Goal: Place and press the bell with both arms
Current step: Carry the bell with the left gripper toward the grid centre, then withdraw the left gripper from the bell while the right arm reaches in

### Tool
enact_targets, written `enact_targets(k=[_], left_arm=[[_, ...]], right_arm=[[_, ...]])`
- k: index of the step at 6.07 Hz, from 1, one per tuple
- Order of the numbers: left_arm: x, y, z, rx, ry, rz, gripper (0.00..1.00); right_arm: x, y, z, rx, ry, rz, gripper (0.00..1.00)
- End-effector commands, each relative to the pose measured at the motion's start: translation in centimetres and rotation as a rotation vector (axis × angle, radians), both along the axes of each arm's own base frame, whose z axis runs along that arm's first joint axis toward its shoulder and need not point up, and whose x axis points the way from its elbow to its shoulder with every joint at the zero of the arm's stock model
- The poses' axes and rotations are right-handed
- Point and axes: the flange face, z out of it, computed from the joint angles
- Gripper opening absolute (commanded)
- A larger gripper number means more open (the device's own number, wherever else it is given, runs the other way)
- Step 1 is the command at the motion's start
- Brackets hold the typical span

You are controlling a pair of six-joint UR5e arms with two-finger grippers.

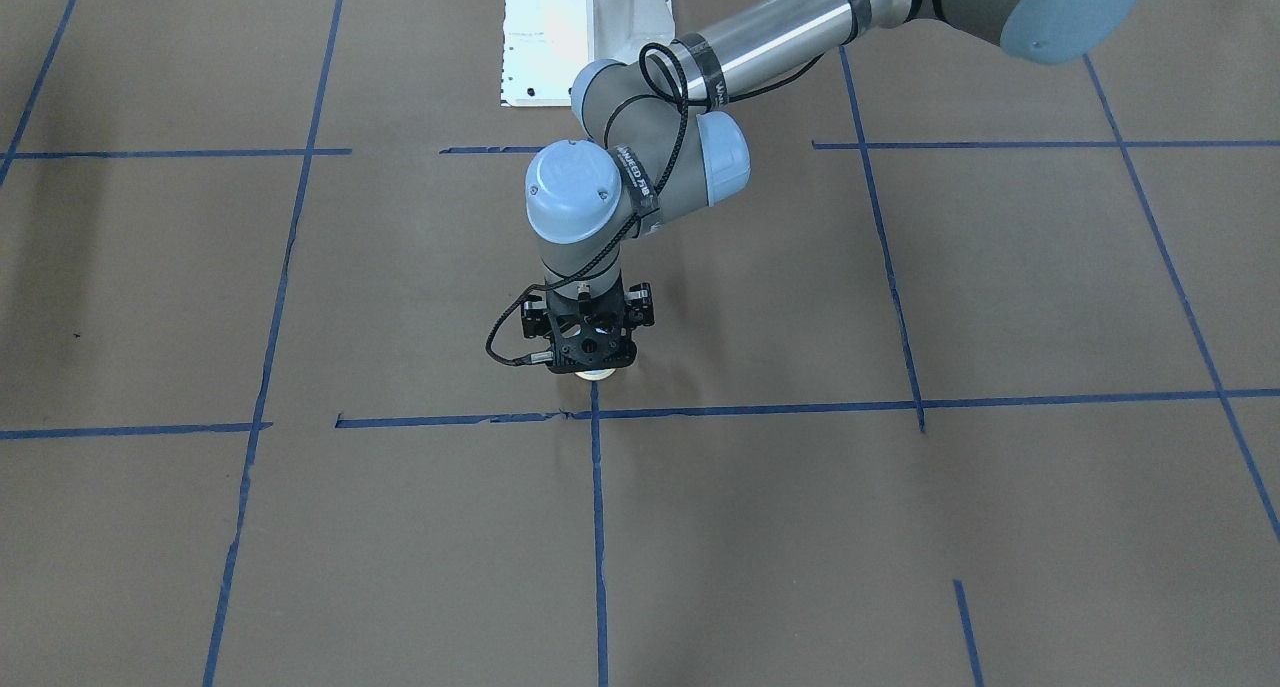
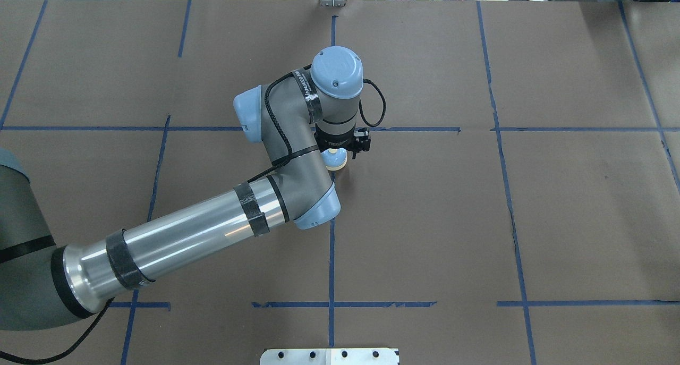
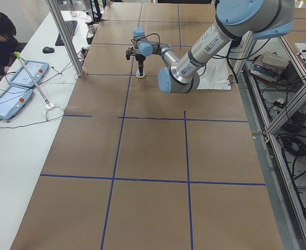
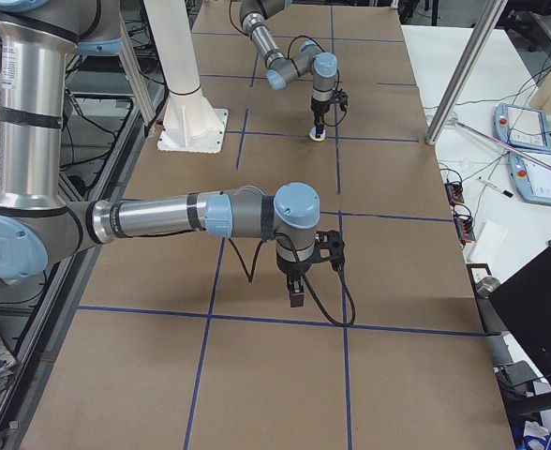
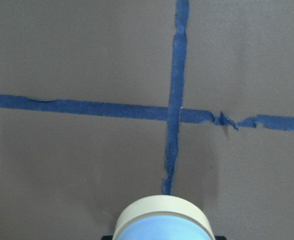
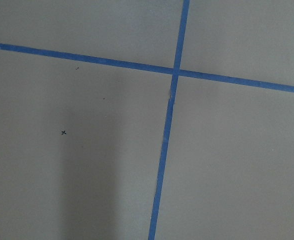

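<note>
The bell [image 2: 337,162], light blue with a cream base, sits under my left gripper [image 2: 336,153] at the table's middle, by a blue tape crossing [image 1: 595,413]. The left gripper points straight down and is open above the bell, which is on the paper. The bell's dome and cream rim fill the bottom of the left wrist view [image 5: 162,225]. It shows as a cream sliver below the gripper [image 1: 592,363] in the front view [image 1: 596,374]. My right gripper [image 4: 296,298] shows only in the right side view, hanging well above the paper far from the bell; I cannot tell its state.
Brown paper with blue tape lines [image 2: 331,259] covers the table. The white pedestal [image 1: 585,37] stands at the robot's side. Teach pendants [image 3: 17,86], a keyboard and an operator are on a side bench beyond the far edge. A metal post [image 3: 64,36] stands at that edge.
</note>
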Motion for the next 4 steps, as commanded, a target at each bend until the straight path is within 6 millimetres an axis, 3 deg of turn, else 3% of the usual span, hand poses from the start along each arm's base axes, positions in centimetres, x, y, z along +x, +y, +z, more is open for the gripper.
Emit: enact_targets(k=[1,2,3,4], left_arm=[[-4.5,-1.9,-2.4,0.002,0.029,0.045,1.00],[-9.0,-3.1,-1.1,0.030,0.022,0.072,1.00],[-13.6,-3.3,3.0,0.072,-0.014,0.103,1.00],[-19.3,-3.2,7.7,0.127,-0.025,0.119,1.00]], right_arm=[[-0.7,-0.7,-1.1,0.018,-0.027,-0.009,1.00],[-2.1,-2.3,-3.1,0.034,-0.059,-0.015,1.00],[-4.8,-4.4,-5.7,0.013,-0.079,0.003,1.00],[-9.2,-6.9,-9.6,-0.002,-0.094,0.006,1.00]])
